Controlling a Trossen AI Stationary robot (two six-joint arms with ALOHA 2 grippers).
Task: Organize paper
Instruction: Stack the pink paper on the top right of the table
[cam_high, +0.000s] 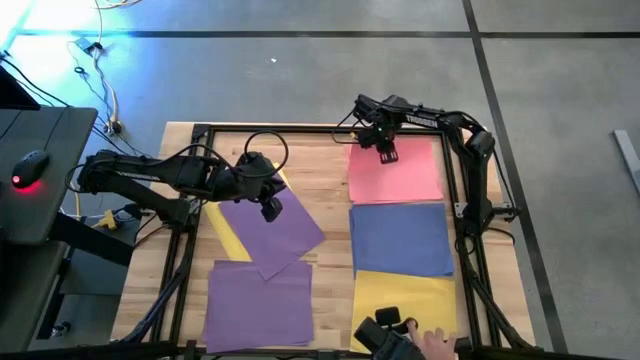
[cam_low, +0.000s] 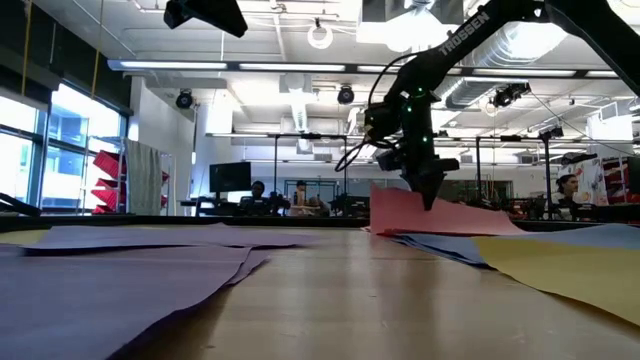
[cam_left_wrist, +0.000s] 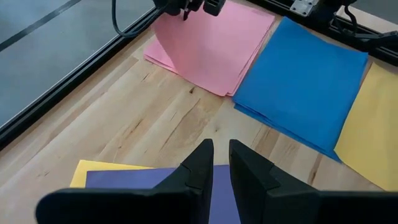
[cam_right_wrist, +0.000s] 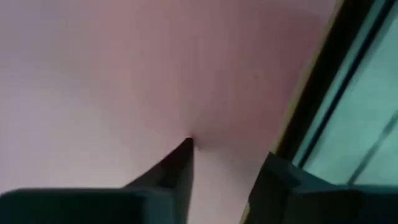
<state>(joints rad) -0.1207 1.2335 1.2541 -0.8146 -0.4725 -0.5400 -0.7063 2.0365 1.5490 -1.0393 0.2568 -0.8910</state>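
Paper sorting, status check: on the right side of the bench (cam_high: 330, 190) three stacks lie in a column by colour — pink stack (cam_high: 395, 172) at the far end, blue stack (cam_high: 400, 238) in the middle touching or just overlapping it, yellow stack (cam_high: 405, 300) nearest the front edge. Right hand (cam_high: 386, 152) sits low over the far left corner of the pink stack; in the right wrist view its fingers (cam_right_wrist: 180, 163) stand apart with a clear gap between them and nothing pinched, tips down at the pink surface, so I read it as having no hold on the sheet. Left side is unsorted: one purple sheet (cam_high: 272, 228) lies skewed, overlapping a yellow sheet (cam_high: 228, 235) beneath it and the corner of a squarer purple stack (cam_high: 260, 305) nearer the front. Left hand (cam_high: 270, 208) hangs high above the skewed purple sheet, fingers (cam_left_wrist: 199, 168) nearly together with only a narrow slit; it is not pinching the sheet's edge. A person's hand (cam_high: 432, 345) shows at the front edge by the yellow stack. Judgement: well past halfway — pink, blue, yellow stacked; left to do: skewed purple sheet onto its stack, stray yellow sheet across to the yellow stack
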